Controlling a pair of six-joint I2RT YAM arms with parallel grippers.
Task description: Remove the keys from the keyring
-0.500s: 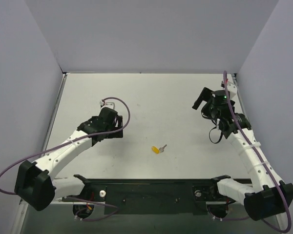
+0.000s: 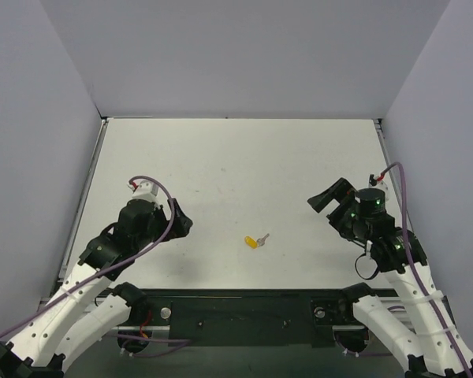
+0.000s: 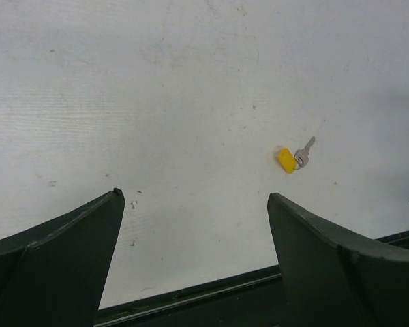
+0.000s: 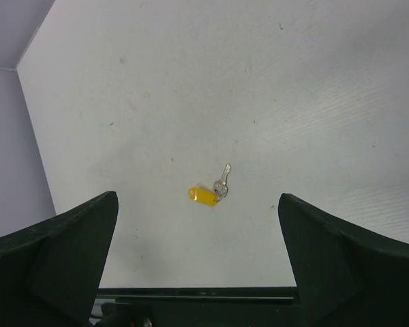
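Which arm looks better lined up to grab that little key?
Right, probably. Both are open, but the keyring and key sit centred in front of the right end effector; for the left end effector they lie off to one side.

The key (image 3: 305,150) is bare silver-grey metal with a dull sheen. The keyring (image 3: 286,160) looks like smooth yellow plastic. The counter (image 3: 191,88) is matt white, faintly grained and speckled. My left tool (image 3: 194,197) and right tool (image 2: 329,195) look like dark matt plastic.
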